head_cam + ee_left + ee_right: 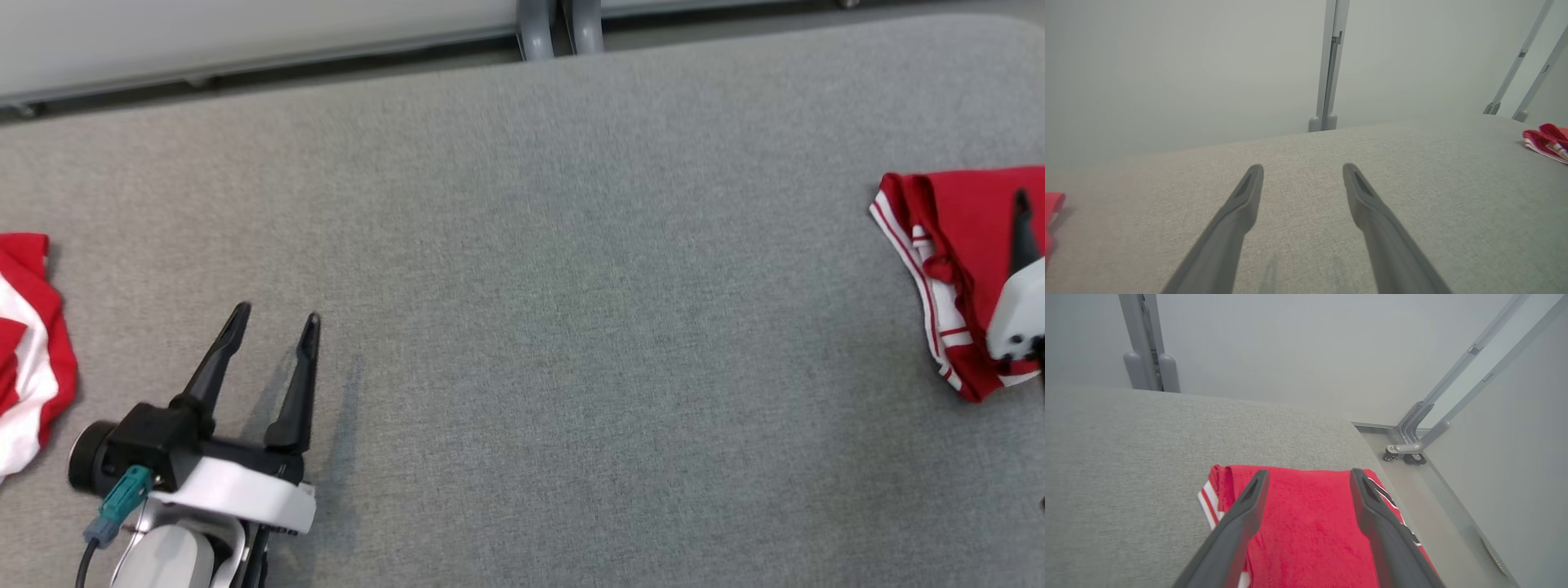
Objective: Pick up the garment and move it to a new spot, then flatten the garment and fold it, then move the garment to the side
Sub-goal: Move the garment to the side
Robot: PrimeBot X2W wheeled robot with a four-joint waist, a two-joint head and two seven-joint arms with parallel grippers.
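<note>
Closest to the head camera, the left gripper (pixel 276 313) hung with its fingers spread wide and empty, a red-and-white cloth (pixel 28 351) lying off its left side and bare grey desk (pixel 571 286) ahead of it. Well off to its right, the right gripper (pixel 1309 473) also stood wide, gripping nothing, above the garment (pixel 1310 522), which lay folded beneath its fingers near the desk's right edge. Folding and the move aside looked done; seemingly only drawing that arm clear remained.

No legible text, even on garment (pixel 1310 531)
</note>
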